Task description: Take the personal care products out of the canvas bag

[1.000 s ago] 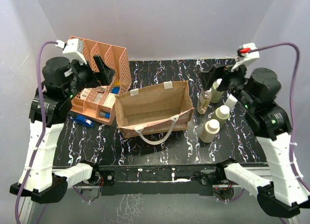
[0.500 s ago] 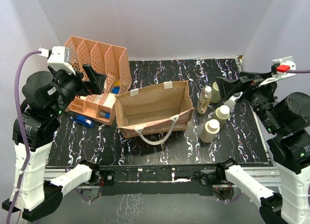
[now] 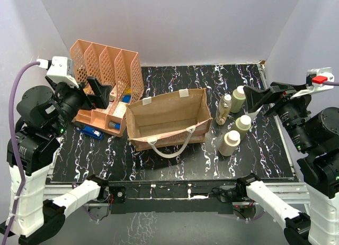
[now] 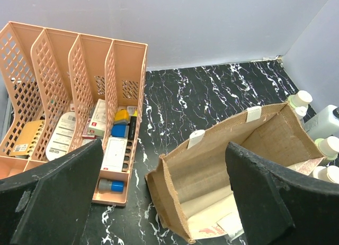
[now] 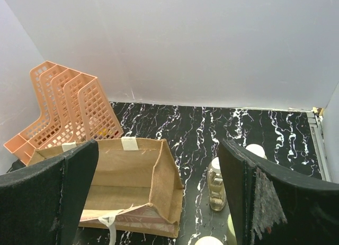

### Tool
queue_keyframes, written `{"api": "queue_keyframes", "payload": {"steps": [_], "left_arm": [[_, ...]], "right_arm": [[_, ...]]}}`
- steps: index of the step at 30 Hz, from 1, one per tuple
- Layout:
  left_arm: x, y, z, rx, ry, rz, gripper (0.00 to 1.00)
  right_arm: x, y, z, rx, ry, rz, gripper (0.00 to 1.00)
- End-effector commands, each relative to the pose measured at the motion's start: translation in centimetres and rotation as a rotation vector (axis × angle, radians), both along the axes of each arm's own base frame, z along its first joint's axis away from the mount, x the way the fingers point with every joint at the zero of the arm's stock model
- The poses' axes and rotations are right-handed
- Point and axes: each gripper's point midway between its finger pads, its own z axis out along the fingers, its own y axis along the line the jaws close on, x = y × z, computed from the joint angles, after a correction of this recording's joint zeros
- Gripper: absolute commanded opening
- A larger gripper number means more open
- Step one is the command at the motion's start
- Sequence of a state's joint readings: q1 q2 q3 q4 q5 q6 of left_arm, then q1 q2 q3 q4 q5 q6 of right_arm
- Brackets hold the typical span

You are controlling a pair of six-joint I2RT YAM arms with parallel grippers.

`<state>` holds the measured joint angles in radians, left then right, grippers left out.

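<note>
The tan canvas bag (image 3: 175,115) stands open-topped in the middle of the black marbled table, its white handle hanging over the front. Only its pale floor shows inside (image 4: 212,163) (image 5: 127,173). The personal care products stand to its right: a small clear bottle (image 3: 224,108) (image 5: 216,184) and three beige bottles with white caps (image 3: 238,98) (image 3: 243,123) (image 3: 229,143). A white-grey bottle (image 4: 326,120) shows at the left wrist view's edge. My left gripper (image 3: 100,91) (image 4: 163,160) is raised, open and empty, by the rack. My right gripper (image 3: 259,98) (image 5: 158,155) hangs open and empty, above the bottles.
An orange-pink mesh file rack (image 3: 106,62) (image 4: 69,70) (image 5: 69,102) lies at the back left with small boxes and blue items in its tray. A blue object (image 3: 90,131) lies in front of it. Pale walls close the table at back and sides.
Both arms have drawn back and up toward the table's sides. The left gripper is still by the rack, the right gripper still by the bottles. Bag and bottles have not moved.
</note>
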<state>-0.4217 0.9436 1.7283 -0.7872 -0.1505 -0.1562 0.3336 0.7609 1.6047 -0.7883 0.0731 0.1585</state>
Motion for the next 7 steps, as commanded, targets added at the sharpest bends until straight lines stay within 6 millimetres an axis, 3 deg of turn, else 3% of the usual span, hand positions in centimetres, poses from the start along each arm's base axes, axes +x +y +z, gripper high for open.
{"api": "queue_keyframes", "payload": {"steps": [1, 7], "left_arm": [[-0.14, 0.21, 0.58, 0.006, -0.020, 0.005, 0.97], [0.05, -0.28, 0.39, 0.000, -0.012, -0.014, 0.97]], "right_arm": [[-0.41, -0.84, 1.82, 0.025, -0.048, -0.037, 0.99], [-0.28, -0.66, 0.87, 0.000, -0.022, -0.029, 0.99]]}}
